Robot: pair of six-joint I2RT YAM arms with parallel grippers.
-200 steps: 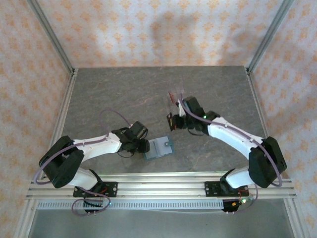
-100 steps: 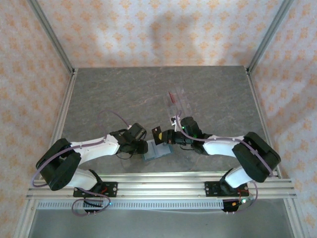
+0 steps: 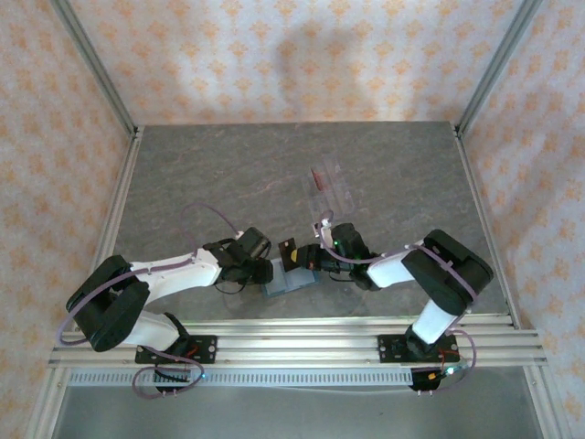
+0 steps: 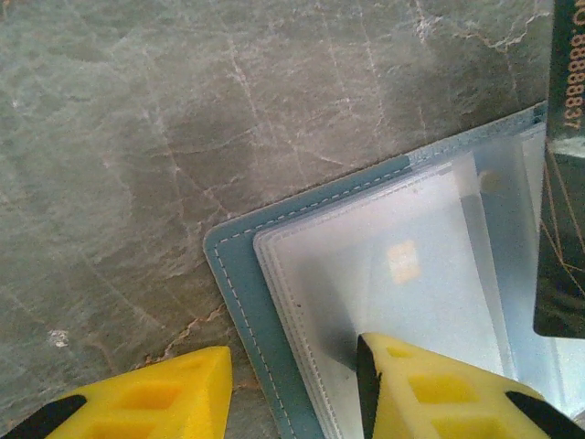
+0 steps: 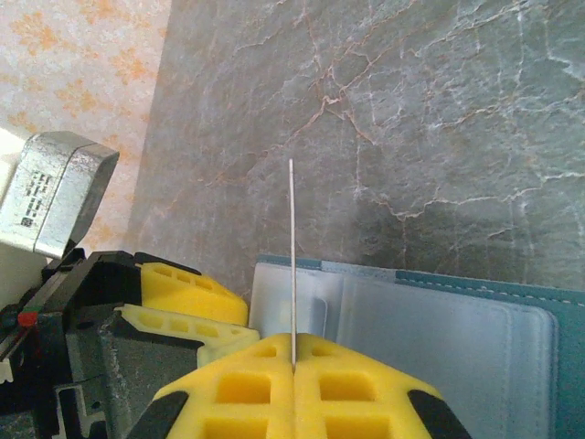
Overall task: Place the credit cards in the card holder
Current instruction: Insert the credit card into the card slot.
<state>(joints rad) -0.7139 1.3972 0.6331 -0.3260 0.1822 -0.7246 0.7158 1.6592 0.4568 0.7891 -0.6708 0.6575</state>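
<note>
Two yellow fingers of the right gripper (image 5: 292, 352) are pressed flat together on a credit card (image 5: 292, 247). That wrist view catches the card edge-on, as a thin upright line, while the left wrist view shows its dark face with printed digits. Just below these fingertips lies the open card holder (image 5: 457, 320), clear sleeves up. The left gripper (image 4: 294, 358) is partly open and grips nothing, one finger over the sleeves and the other over the table (image 4: 137, 137), with the holder's teal corner between them.
</note>
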